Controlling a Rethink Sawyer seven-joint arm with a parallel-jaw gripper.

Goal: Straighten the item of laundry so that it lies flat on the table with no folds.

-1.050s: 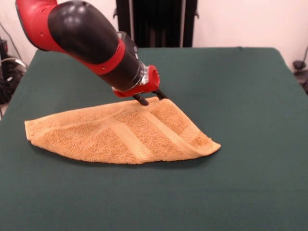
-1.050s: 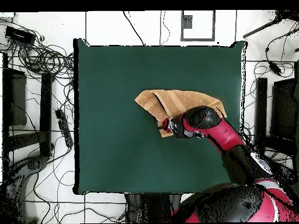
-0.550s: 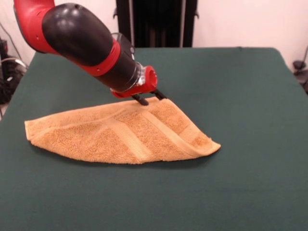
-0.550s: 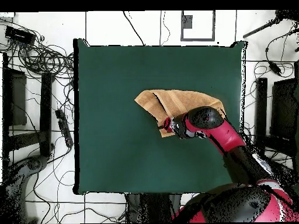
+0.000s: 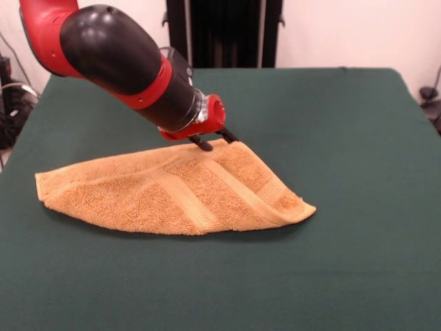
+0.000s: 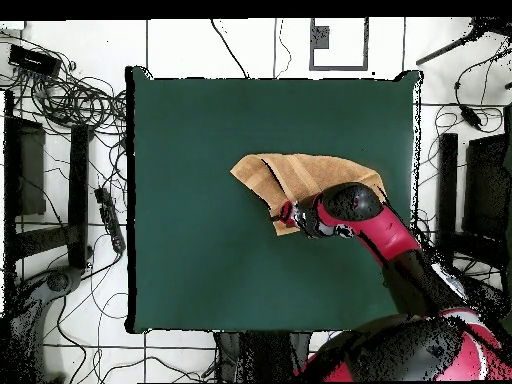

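Gripper: the gripper (image 5: 215, 141) sits at the far edge of the towel in my front view, its two dark fingertips (image 5: 202, 143) down on the raised fold; I read them as spread wide open at that edge of cloth. From overhead the gripper (image 6: 281, 213) shows at the towel's lower left corner.
Counter: the counter (image 5: 358, 138) is the biggest thing I see, covered in dark green cloth, with bare green all round the towel.
Arm: the red and black arm (image 5: 117, 55) slants down from the upper left of my front view; overhead, the arm (image 6: 380, 225) reaches in from the lower right and covers part of the towel.
Towel: the golden-orange terry towel (image 5: 172, 189) lies near the counter's middle, folded over into a rough triangle rather than flat; its peak is up at the gripper, one point lies left and one right. Overhead, the towel (image 6: 290, 175) sits right of centre.
Bands: flat woven bands (image 5: 244, 189) run diagonally across the folded top layer.
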